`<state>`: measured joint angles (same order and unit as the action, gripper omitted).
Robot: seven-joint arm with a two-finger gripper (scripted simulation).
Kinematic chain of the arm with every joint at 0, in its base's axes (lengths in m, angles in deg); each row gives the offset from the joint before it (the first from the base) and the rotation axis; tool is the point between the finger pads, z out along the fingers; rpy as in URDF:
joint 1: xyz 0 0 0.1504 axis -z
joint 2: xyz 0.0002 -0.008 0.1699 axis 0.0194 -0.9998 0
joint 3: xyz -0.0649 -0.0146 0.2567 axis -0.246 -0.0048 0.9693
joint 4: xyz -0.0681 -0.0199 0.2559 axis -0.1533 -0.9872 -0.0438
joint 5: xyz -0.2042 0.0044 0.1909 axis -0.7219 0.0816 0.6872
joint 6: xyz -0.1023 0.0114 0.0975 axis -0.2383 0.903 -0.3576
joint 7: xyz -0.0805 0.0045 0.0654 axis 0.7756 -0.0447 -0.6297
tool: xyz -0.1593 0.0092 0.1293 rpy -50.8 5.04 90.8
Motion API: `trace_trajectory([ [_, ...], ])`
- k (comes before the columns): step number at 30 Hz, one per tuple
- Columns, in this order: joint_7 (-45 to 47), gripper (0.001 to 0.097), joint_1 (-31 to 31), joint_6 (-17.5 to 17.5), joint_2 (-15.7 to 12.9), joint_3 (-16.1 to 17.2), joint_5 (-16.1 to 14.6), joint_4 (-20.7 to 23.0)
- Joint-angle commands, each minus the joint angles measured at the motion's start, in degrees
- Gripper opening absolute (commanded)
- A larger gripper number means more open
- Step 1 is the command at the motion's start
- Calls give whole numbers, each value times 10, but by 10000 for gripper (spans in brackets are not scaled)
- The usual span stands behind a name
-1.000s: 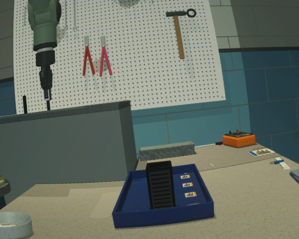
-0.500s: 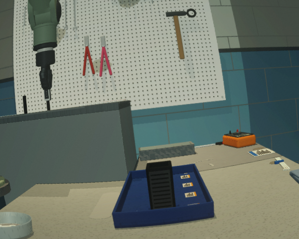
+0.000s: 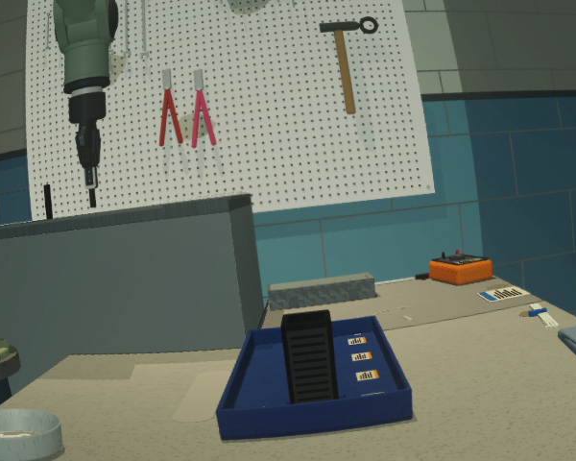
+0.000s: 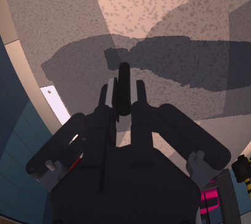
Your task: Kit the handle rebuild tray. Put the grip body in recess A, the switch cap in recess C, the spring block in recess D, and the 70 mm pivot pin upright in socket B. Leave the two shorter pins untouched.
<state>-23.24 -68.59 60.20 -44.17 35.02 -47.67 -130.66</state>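
Observation:
My gripper (image 3: 92,186) (image 4: 123,94) hangs at the far left behind a tall grey partition (image 3: 115,278), closed around a black pin (image 3: 92,197) (image 4: 124,88) that stands upright between its fingers. A second black pin (image 3: 48,201) stands upright to its left, its foot hidden by the partition. I cannot tell the pins' lengths. The blue tray (image 3: 314,379) sits on the bench in front, well to the right of the gripper. The black ribbed grip body (image 3: 309,356) lies in the tray's middle. Three orange-tagged labels (image 3: 362,357) run along the tray's right side.
The grey partition's top edge runs just below the gripper. A grey block (image 3: 322,291) lies behind the tray, an orange box (image 3: 460,269) at the far right. A pale round dish (image 3: 19,432) sits at the bench's front left. Pliers (image 3: 185,109) and a hammer (image 3: 345,59) hang on the pegboard.

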Motion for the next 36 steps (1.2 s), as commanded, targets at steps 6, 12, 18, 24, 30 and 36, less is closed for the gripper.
trace_trajectory([
  [6, 7, 80, 3, 25, 15, 4, 8, 13],
  [12, 13, 80, 6, 49, 26, 7, 16, 26],
  [18, 15, 80, 6, 57, 30, 8, 18, 31],
  [24, 21, 80, 8, 81, 41, 10, 25, 45],
  [30, 23, 80, 10, 90, 45, 11, 27, 51],
  [36, 23, 80, 34, 89, 49, 1, 32, 46],
])
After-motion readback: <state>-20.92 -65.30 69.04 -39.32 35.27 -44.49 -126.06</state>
